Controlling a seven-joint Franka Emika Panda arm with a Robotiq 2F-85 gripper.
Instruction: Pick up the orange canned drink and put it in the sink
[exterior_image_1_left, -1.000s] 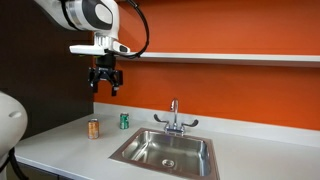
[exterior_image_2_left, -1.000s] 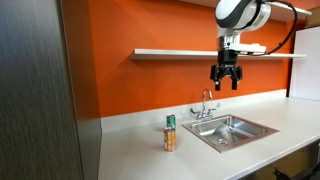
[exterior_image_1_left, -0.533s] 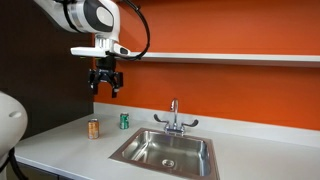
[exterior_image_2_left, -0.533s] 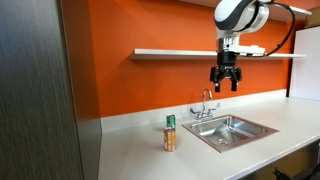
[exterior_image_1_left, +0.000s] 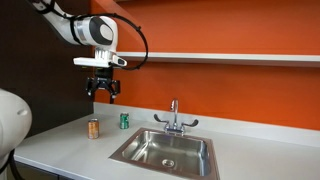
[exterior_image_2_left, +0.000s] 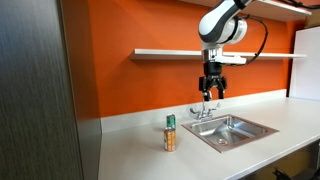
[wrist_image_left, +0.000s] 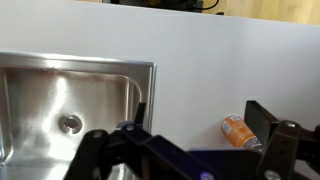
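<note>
This looks like a small kitchen or an office break area. A white surface (exterior_image_1_left: 262, 150) carries a built-in stainless-steel sink (exterior_image_1_left: 148, 146) with a chrome faucet (exterior_image_1_left: 173, 116). Behind it is an orange wall (exterior_image_2_left: 130, 85) with 2 long shelves (exterior_image_2_left: 170, 52). A dark wood-grain cabinet panel (exterior_image_2_left: 35, 90) stands beside it.
</note>
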